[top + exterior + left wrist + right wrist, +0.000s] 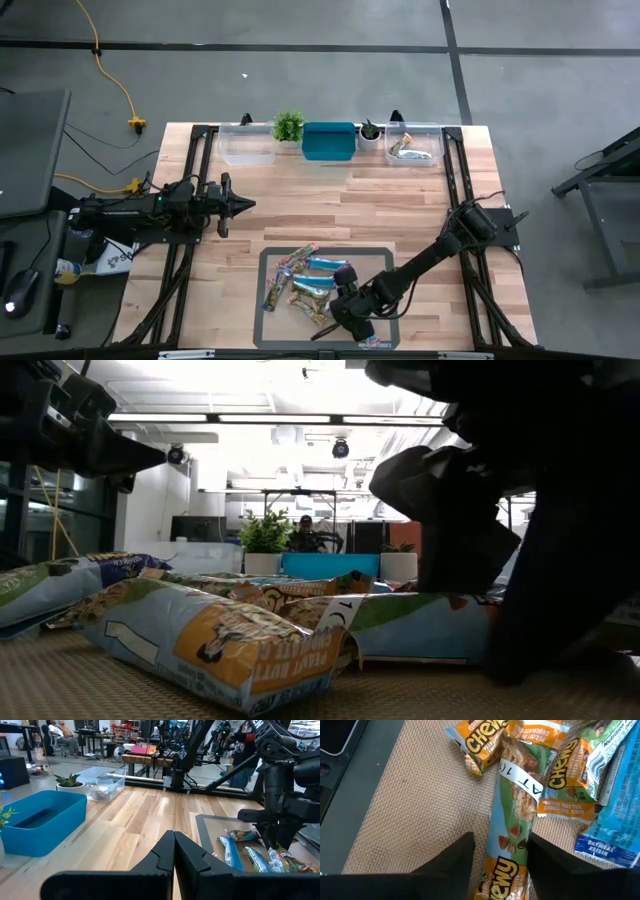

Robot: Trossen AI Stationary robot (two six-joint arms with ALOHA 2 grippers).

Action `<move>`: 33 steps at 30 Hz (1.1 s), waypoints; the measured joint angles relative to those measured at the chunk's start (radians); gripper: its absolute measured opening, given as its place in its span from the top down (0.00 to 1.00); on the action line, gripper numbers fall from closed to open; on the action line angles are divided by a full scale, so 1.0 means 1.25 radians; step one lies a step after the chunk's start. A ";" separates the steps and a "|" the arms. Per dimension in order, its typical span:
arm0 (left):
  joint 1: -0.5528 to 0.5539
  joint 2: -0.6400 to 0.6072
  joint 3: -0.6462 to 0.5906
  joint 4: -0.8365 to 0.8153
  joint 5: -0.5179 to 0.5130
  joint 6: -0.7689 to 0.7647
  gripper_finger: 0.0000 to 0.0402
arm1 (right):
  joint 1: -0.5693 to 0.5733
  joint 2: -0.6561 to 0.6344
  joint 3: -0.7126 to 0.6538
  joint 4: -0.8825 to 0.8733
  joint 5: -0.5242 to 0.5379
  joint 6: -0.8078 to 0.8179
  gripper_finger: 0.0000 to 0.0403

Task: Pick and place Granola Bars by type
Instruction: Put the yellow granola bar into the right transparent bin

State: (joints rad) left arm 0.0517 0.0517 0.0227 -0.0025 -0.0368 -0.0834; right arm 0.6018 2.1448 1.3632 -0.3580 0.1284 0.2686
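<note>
Several granola bars [300, 283] lie in a loose heap on a grey mat [385, 258] near the table's near edge. Some wrappers are light blue, others green and orange. My right gripper [332, 320] is low over the heap's near side, pointing down, open. Its fingers stand on either side of a green-and-orange bar [517, 795] that lies flat on the mat [410, 810]. In the low view it [480, 590] fills the right side, one finger behind the bar and the other in front of it. My left gripper [248, 205] hovers shut over the table's left half, away from the bars. My right gripper [500, 839] comes from above with one finger on each side of the green-and-orange bar, across it near one end [507, 865]. Mat shows between one finger [462, 855] and the wrapper. Whether the other finger [545, 860] touches the bar, I cannot tell.
Along the far edge stand a clear bin [247, 143], a green plant [288, 125], a blue bin [328, 140], a small plant [370, 130] and a clear bin [413, 145] holding a bar. Bare wood lies between the mat and the bins. A person sits in the room behind.
</note>
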 joint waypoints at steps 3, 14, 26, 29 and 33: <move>0.000 0.000 0.000 0.000 0.000 0.000 1.00 | -0.002 0.000 0.000 0.001 -0.002 0.014 0.67; 0.000 0.000 0.000 0.000 0.000 0.000 1.00 | -0.027 -0.022 -0.004 -0.001 -0.034 0.030 0.83; 0.000 0.000 0.000 0.000 0.000 0.000 1.00 | -0.081 -0.088 -0.009 0.016 -0.123 0.040 0.88; 0.000 0.000 0.000 0.000 0.000 0.000 1.00 | -0.100 -0.116 -0.006 0.034 -0.134 0.046 0.88; 0.000 0.000 0.000 0.000 0.000 0.000 1.00 | -0.125 -0.144 -0.006 0.074 -0.164 0.054 0.90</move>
State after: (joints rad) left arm 0.0521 0.0521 0.0227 -0.0024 -0.0368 -0.0834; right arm 0.4453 1.9648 1.3560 -0.2656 -0.0766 0.3359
